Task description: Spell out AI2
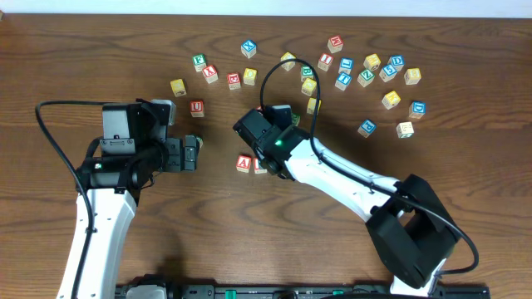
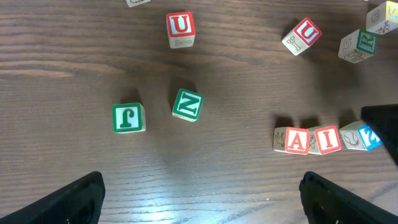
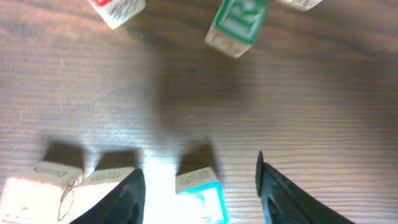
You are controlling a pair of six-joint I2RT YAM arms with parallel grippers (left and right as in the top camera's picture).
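The red "A" cube [image 2: 298,140], the red "I" cube [image 2: 327,139] and the blue "2" cube [image 2: 371,137] stand in a row on the table, the first two touching or nearly so. In the overhead view the "A" cube [image 1: 243,163] shows, and my right arm hides most of the others. My right gripper [image 3: 198,182] is open, with the "2" cube [image 3: 202,196] between its fingers and a gap on each side. The "I" cube [image 3: 102,185] lies just outside its left finger. My left gripper [image 2: 202,202] is open and empty, left of the row.
A green "J" cube [image 2: 128,117] and a green "N" cube [image 2: 187,104] lie in front of the left gripper. Red "U" cubes [image 2: 180,26] and a green "R" cube [image 3: 236,22] sit beyond. Several more cubes are scattered at the back right [image 1: 371,62].
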